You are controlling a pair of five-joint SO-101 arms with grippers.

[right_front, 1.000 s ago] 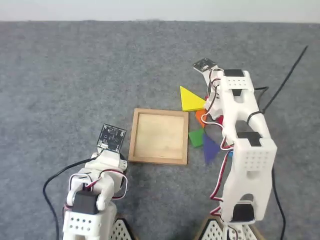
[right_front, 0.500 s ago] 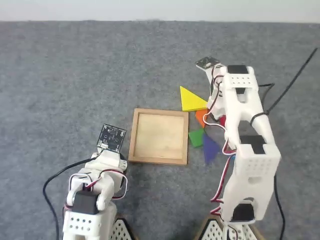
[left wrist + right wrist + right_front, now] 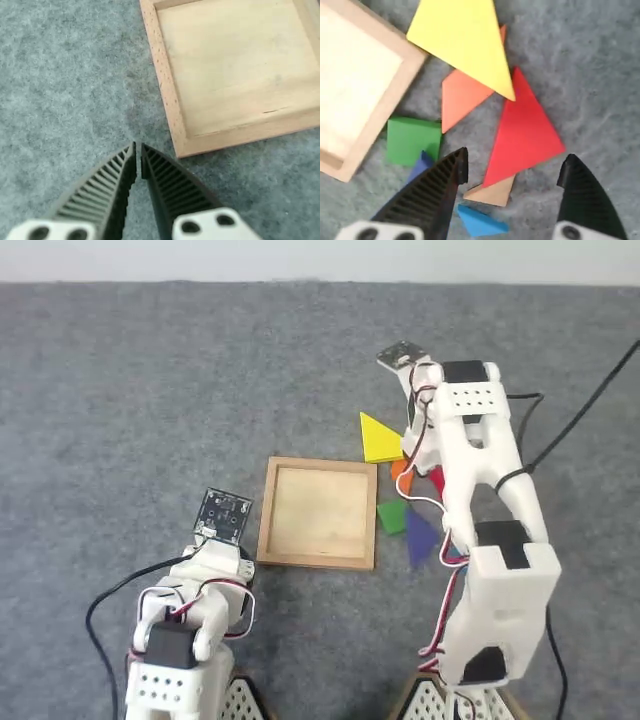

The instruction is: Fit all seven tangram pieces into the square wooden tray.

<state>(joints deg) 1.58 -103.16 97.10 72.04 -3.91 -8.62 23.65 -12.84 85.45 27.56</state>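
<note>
Fingers [image 3: 440,185] of right gripper [image 3: 516,154] spread over red triangle [image 3: 522,130], beside tray [image 3: 318,560] on desk [image 3: 150,390]. Fingers [image 3: 117,175] of left gripper [image 3: 138,149] pressed together off tray corner, pinching nothing.

No lettering, number or sign can be read anywhere.

The tray [image 3: 266,512] lies mid-table [image 3: 150,390]. The tangram pieces [image 3: 418,532] lie on the table outside the tray, at its 3 o'clock. One triangle [image 3: 380,438] lies at 1 o'clock and a square piece [image 3: 393,516] just beside the rim. The left gripper [image 3: 138,150] is at 8 o'clock, near a tray corner. The right gripper [image 3: 516,157] is above the pieces.
</note>
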